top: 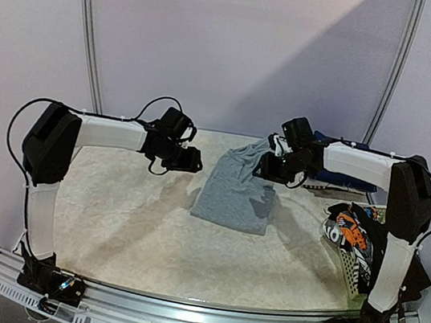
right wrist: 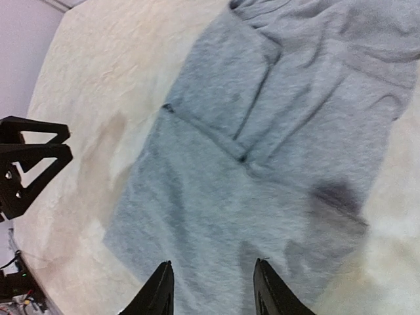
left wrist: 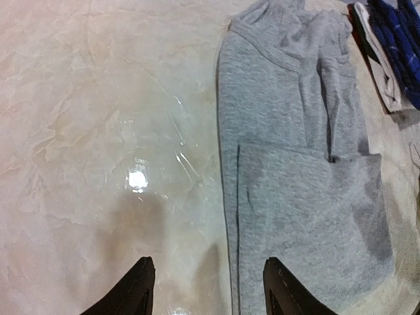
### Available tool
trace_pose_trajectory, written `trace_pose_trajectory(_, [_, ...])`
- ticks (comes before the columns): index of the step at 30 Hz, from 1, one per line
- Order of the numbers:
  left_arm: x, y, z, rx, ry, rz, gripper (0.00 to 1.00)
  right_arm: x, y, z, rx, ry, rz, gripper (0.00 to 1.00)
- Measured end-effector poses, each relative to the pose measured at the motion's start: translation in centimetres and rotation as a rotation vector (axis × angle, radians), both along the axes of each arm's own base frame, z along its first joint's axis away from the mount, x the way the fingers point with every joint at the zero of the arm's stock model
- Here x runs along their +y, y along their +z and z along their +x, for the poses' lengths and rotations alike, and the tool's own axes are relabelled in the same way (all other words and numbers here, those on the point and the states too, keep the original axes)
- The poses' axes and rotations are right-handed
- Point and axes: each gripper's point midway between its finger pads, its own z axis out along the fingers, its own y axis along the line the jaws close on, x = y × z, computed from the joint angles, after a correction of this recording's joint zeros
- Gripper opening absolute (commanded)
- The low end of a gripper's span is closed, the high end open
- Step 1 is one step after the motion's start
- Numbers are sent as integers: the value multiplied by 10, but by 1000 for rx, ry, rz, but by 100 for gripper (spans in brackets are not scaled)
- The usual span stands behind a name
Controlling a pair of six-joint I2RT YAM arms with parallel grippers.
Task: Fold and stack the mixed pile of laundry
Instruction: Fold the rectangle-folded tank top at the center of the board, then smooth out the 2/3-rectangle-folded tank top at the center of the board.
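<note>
A grey shirt [top: 236, 187] lies folded and flat in the middle of the table, collar end toward the back. My left gripper [top: 191, 160] hovers just off its left edge; in the left wrist view it [left wrist: 210, 289] is open and empty, with one finger over the bare table and the other over the shirt [left wrist: 302, 164]. My right gripper [top: 268, 168] hangs over the shirt's right side. Seen from the right wrist, it [right wrist: 211, 289] is open above the shirt [right wrist: 262, 131] with nothing between the fingers. Navy blue pieces [top: 343, 179] lie behind the right arm, and an orange-black-white printed garment [top: 351, 231] fills the basket.
A white lattice basket [top: 345, 272] stands at the right edge beside the right arm, with black cloth [top: 419, 277] hanging off its far side. The navy pieces [left wrist: 394, 39] and a white-edged cloth lie just right of the shirt's collar. The marbled tabletop [top: 111, 211] spreads out to the left.
</note>
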Motion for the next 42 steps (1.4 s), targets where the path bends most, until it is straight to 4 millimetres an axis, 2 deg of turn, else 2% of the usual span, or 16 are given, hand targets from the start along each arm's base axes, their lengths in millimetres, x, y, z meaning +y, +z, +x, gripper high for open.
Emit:
trace_pose_trajectory(4, [-6,8,-23,-13,-39,-7,55,34,-4,-20,22,126,69,30])
trace_pose_trajectory(6, [-14,5,-39,-6,-74,-5,54,50,-13,-26,49,183,102,28])
trace_pose_trajectory(10, [-22,-12,-67,38,-123,14,51,63,-36,-23,91,224,116,26])
trace_pose_trajectory(13, [-23,-24,-80,65,-142,34,47,67,-55,-18,119,238,113,25])
trace_pose_trajectory(16, [-24,-28,-85,75,-152,39,43,69,-70,-11,139,243,110,25])
trace_pose_trajectory(22, [-26,-30,-88,77,-158,41,41,58,-83,12,152,223,121,26])
trace_pose_trajectory(27, [-28,-38,-95,92,-170,53,40,57,-88,29,147,233,134,28])
trace_pose_trajectory(32, [-31,-52,-102,117,-181,72,39,62,-84,35,143,260,140,32])
trace_pose_trajectory(38, [-24,-64,-109,135,-170,102,48,59,-66,48,87,243,85,48])
trace_pose_trajectory(42, [-19,-63,-109,123,-158,116,54,43,-52,41,68,189,21,57])
